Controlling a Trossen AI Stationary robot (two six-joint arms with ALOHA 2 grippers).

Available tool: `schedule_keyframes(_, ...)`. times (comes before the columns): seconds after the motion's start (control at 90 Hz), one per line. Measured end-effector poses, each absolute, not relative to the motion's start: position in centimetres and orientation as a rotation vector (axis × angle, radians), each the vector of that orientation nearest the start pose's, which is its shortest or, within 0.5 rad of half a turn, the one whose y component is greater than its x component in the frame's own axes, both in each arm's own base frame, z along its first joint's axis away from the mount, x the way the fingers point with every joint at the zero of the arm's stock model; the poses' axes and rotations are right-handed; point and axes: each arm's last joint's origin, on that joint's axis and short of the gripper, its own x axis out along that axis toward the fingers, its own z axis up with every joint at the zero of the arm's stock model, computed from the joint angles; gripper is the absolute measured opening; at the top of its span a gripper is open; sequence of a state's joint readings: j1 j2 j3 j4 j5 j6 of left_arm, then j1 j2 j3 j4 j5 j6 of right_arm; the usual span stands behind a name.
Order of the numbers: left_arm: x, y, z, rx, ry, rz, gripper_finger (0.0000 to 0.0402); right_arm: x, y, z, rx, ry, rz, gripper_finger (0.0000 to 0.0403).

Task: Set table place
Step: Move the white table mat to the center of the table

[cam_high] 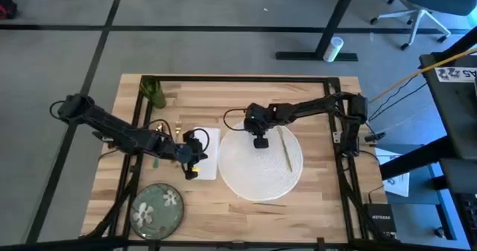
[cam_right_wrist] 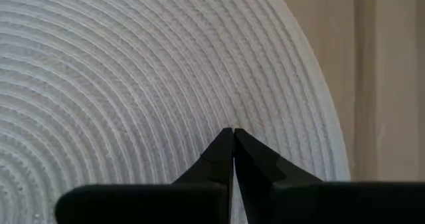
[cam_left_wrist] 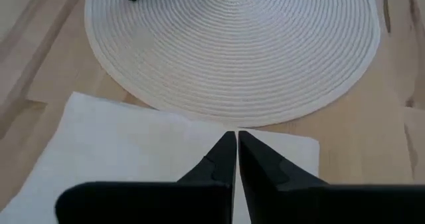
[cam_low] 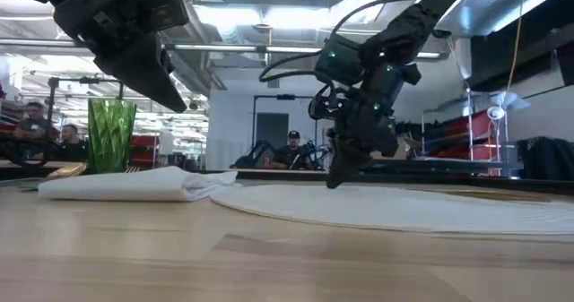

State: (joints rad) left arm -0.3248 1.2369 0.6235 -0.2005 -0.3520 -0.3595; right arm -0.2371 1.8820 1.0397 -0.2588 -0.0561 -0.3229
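The round white woven placemat (cam_high: 259, 161) lies near the middle of the surface (cam_high: 223, 94), a little toward the right edge, which makes it the base on which the setting has to be built. The right hand (cam_high: 260, 141) is low over the mat's far part, fingers pressed together and empty, tip close to the weave; whether it touches is unclear. A thin gold-coloured utensil (cam_high: 286, 148) already lies on the mat's right part.

The white napkin (cam_high: 203, 153) sits flat, touching or just beside the mat's left rim, where a fork would go. The left hand (cam_high: 191, 166) hovers above the napkin's near edge, fingers together, holding nothing.

The rest is parked outside the setting: the green floral plate (cam_high: 156, 207) by the near left corner, the green cup (cam_high: 154, 92) at the far left corner, and a gold-coloured fork (cam_high: 156, 161) left of the napkin, largely hidden under the left arm. By this layout, the plate still needs moving onto the mat.
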Motion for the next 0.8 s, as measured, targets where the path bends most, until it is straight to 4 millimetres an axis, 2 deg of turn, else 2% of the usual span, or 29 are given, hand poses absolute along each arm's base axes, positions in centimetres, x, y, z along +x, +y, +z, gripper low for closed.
schedule_keyframes(0.8, 22.45, -6.51, 19.19, -0.072, 0.748, 0.162, 0.0, 33.81, -8.9, 12.47, -0.103, 1.147, -0.09, 0.0)
